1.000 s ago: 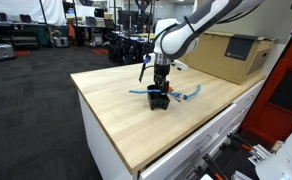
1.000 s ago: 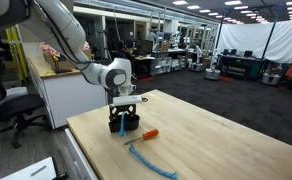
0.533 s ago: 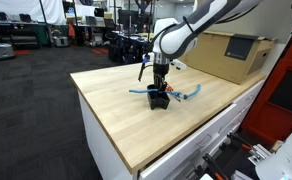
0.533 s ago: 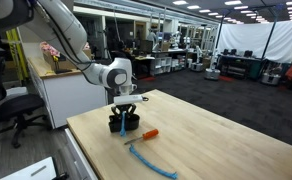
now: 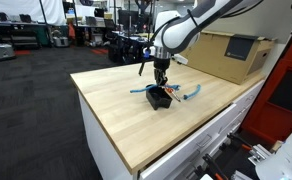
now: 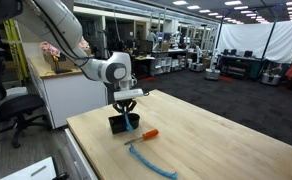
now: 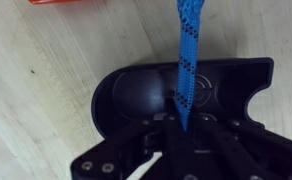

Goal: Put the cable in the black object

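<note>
The black object (image 5: pixel 160 98) stands near the middle of the wooden table, also seen as the black object (image 6: pixel 122 124). In the wrist view the black object (image 7: pixel 136 92) lies right below me, hollow side up. The light-blue cable (image 7: pixel 187 50) runs from the top of the picture over the hollow into my gripper (image 7: pixel 182 125), which is shut on it. My gripper (image 5: pixel 161 79) hangs just above the black object. A separate piece of blue cable (image 6: pixel 152 161) lies on the table, and the cable (image 5: pixel 191 95) sticks out to both sides.
A small orange thing (image 6: pixel 147 134) lies on the table beside the black object; its edge shows as the orange thing (image 7: pixel 56 2). A large cardboard box (image 5: pixel 231 55) stands at the back of the table (image 5: pixel 116 110).
The jaws have shut on the cable. The gripper has risen a little from the black object with the cable in it.
</note>
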